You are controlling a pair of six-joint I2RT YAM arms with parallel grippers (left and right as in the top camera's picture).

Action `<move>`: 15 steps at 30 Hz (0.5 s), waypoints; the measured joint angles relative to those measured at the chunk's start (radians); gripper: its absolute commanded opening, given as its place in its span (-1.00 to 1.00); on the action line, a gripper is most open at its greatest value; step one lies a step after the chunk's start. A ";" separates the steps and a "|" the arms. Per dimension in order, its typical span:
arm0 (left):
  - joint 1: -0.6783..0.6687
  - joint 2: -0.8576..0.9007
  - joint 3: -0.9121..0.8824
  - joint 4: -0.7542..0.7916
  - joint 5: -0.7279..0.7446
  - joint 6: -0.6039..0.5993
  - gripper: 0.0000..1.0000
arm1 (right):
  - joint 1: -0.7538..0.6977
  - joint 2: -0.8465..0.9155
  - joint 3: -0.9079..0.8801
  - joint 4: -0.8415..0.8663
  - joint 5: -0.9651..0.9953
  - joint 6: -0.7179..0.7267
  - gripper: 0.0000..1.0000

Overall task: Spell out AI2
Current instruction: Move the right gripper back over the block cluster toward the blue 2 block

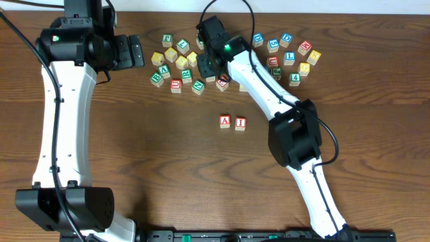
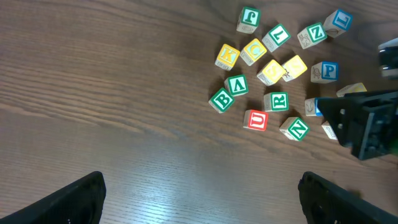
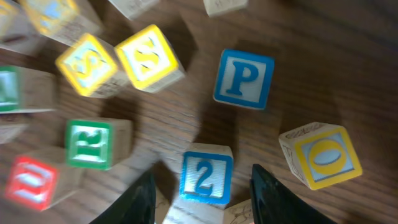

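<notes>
Overhead: A block (image 1: 224,122) and I block (image 1: 240,124) side by side mid-surface; right arm (image 1: 262,84) reaches diagonally into the block scatter, left arm (image 1: 64,114) stretched along the left side
Left wrist: left fingers (image 2: 74,199) wide apart over bare surface (image 2: 93,93)
Right wrist: right fingers (image 3: 137,202) apart, straddling blue 2 block (image 3: 206,177); contact unclear
</notes>
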 measured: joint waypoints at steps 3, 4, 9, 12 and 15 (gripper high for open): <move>0.000 0.000 0.000 0.000 0.000 0.000 0.95 | 0.003 0.019 0.000 0.010 0.019 0.000 -0.14; 0.000 0.000 0.000 0.000 0.000 0.000 0.95 | 0.003 0.024 0.001 0.014 0.024 0.001 -0.16; 0.000 0.000 0.000 0.000 0.000 0.000 0.96 | 0.005 0.050 0.002 0.031 0.036 0.009 -0.23; 0.000 0.000 0.000 0.000 0.000 0.000 0.95 | 0.007 0.064 0.002 0.048 0.039 0.014 -0.25; 0.000 0.000 0.000 0.000 0.000 0.000 0.95 | 0.010 0.071 0.002 0.053 0.039 0.022 -0.28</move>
